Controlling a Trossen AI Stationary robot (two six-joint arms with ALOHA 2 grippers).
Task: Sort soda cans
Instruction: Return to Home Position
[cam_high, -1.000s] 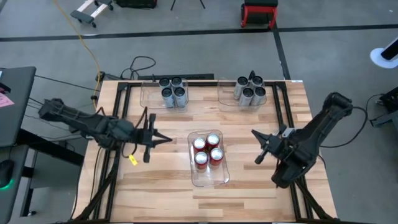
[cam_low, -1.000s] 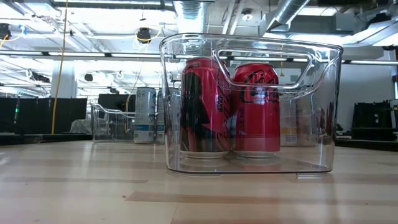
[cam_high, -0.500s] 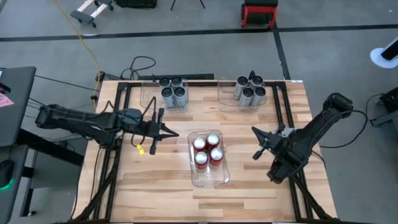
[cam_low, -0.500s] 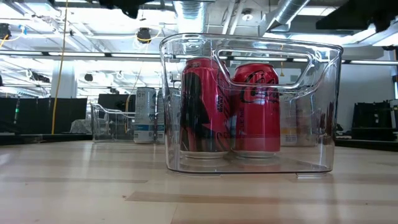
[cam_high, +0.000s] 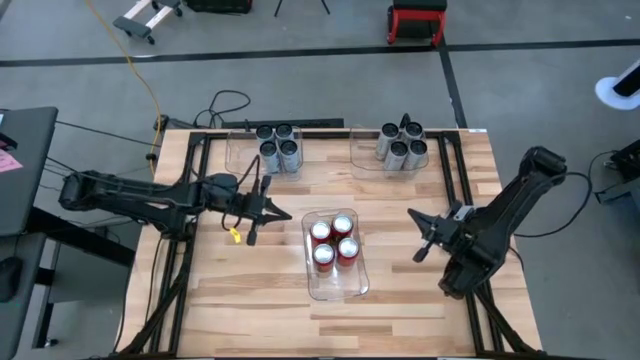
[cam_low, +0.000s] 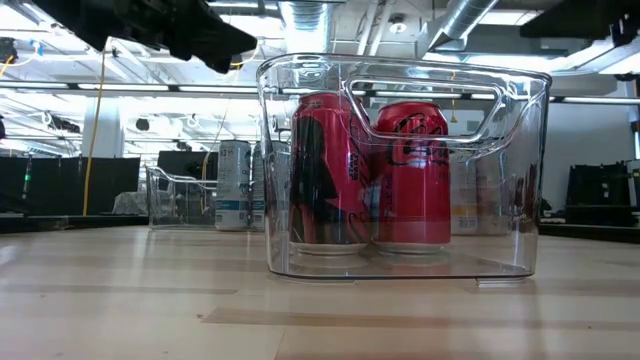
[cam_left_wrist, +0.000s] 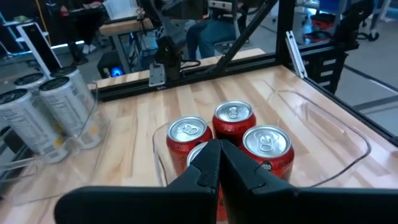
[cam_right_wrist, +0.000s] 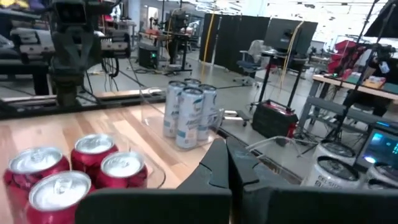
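Note:
Several red soda cans (cam_high: 333, 243) stand upright in a clear bin (cam_high: 338, 282) at the table's middle; they also show in the low view (cam_low: 370, 175). Dark-topped cans (cam_high: 278, 148) stand in a far-left bin, and silver-grey cans (cam_high: 402, 145) in a far-right bin. My left gripper (cam_high: 283, 214) hovers shut just left of the red cans' bin, pointing at it; its shut fingers (cam_left_wrist: 217, 149) show the red cans (cam_left_wrist: 233, 118) beyond. My right gripper (cam_high: 420, 235) hovers shut to the right of that bin (cam_right_wrist: 221, 146).
A small yellow tag (cam_high: 234, 236) hangs from my left arm. The near half of the wooden table (cam_high: 260, 300) holds only the near end of the middle bin. Black frame rails (cam_high: 200, 150) run along the table's sides and far edge.
My left arm has stretched out, carrying its shut gripper toward the table's right and a little toward the far edge, close to the red cans' bin. It now shows at the top left of the low view. The cans and bins have stayed put.

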